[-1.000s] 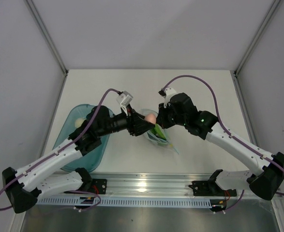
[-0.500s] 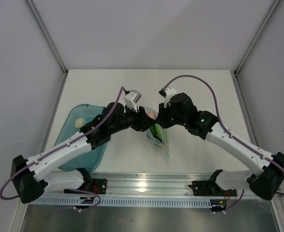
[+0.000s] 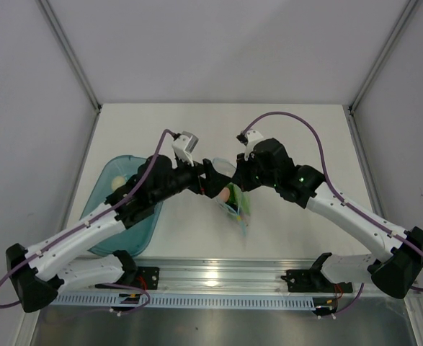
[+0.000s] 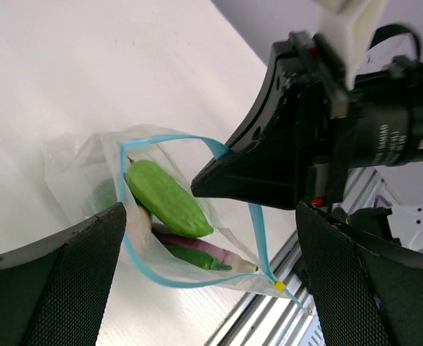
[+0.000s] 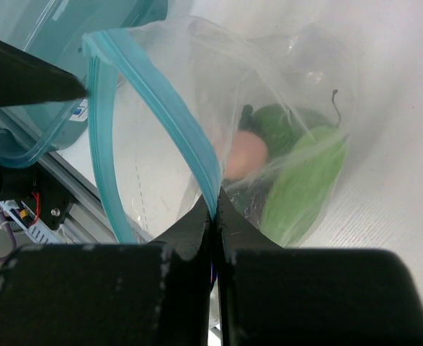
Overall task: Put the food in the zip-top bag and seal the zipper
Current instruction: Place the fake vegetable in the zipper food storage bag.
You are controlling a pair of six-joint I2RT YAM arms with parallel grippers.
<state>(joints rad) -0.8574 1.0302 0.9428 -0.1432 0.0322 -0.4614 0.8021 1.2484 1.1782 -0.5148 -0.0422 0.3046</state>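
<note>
Centrally on the tabletop, toward its near edge, the zip-top bag, with green and purple food inside, is held by the right gripper pinched shut on its zipper, its open mouth facing the empty, wide-spread left gripper.

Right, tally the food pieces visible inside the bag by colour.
Green pieces: 3 (one shows only dimly through the plastic)
Purple piece: 1
Pink piece: 1
Total: 5 in the zip-top bag; overlaps may hide more.
</note>
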